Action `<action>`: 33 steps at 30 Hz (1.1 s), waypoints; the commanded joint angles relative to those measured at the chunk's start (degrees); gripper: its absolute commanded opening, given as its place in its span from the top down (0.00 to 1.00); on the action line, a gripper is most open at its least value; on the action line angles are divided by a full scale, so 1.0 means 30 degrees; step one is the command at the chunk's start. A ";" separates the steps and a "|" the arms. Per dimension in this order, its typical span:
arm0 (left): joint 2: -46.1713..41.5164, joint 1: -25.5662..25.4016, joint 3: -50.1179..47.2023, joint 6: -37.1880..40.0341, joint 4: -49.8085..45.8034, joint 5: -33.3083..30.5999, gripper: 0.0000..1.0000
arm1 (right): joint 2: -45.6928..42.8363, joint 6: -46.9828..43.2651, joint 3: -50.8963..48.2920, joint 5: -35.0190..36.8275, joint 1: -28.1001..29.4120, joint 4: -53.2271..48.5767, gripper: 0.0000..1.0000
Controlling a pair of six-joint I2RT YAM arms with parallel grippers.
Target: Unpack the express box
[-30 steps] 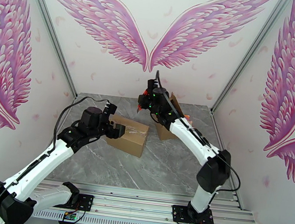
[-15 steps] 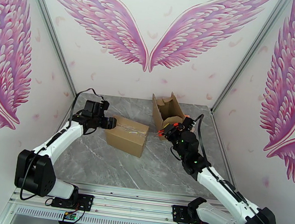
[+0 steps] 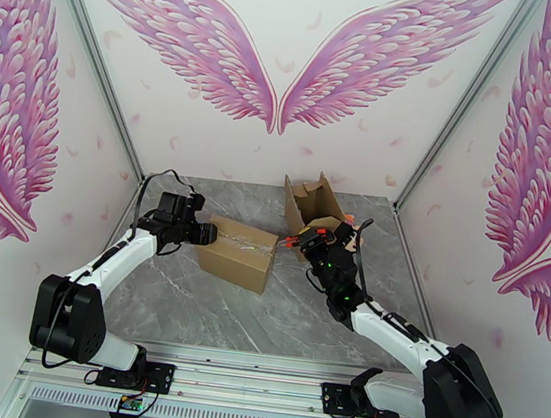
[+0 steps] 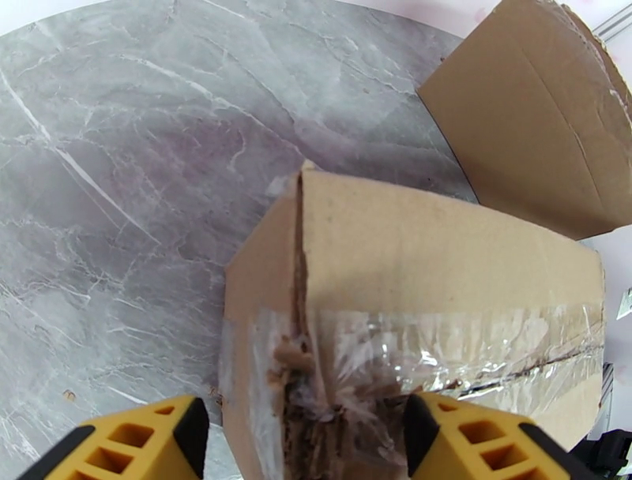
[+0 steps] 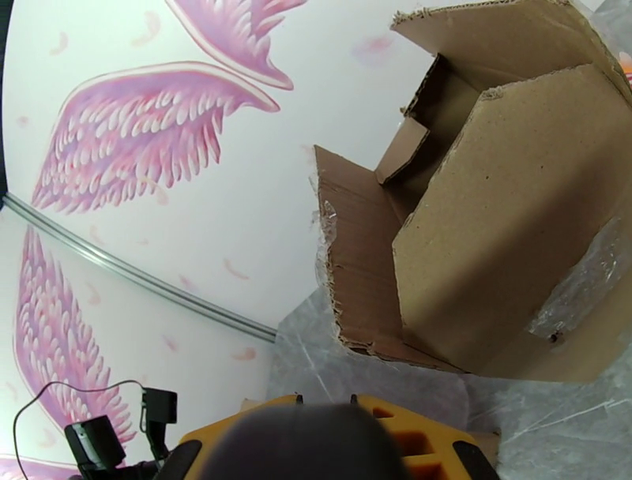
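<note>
**Right arm closes on the sealed carton**

Since half a second ago, the right gripper point(image 3: 297, 242) has slid a little leftward and now sits just beside the right end of the closed brown cardboard express box point(image 3: 236, 254), between it and the already opened, empty-looking brown cardboard carton point(image 3: 313, 202) standing behind. The left arm has hardly shifted.

The left gripper point(image 3: 203, 233) is at the closed box's left end. In the left wrist view its yellow fingers point(image 4: 142, 442) are spread wide on either side of the torn, crumpled strip of clear packing tape point(image 4: 442, 355), gripping nothing. That straddle probably lets it brace the box or pinch the loose tape while the other arm works from the far side.

Whether the right gripper is clenched or released cannot be told: its wrist view shows a dark blurred shape between the yellow fingers, and the top view is too small.

The express box lies on its side mid-way across the grey marble table point(image 3: 303, 312), its taped seam not yet opened, so unpacking looks barely begun.
</note>
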 commanded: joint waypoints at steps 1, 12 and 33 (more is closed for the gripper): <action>0.0077 0.0102 -0.0501 -0.0133 -0.0050 0.0281 0.31 | 0.0472 0.0497 -0.0002 0.0012 0.0134 0.1365 1.00; 0.0174 0.0117 -0.0758 -0.0266 -0.0022 0.0342 0.31 | 0.0520 0.0615 -0.0431 0.0729 0.0129 0.1531 1.00; 0.0408 0.0102 -0.0876 -0.0324 -0.0167 0.0393 0.33 | 0.1603 0.1530 -0.0752 0.1138 0.0100 0.2668 1.00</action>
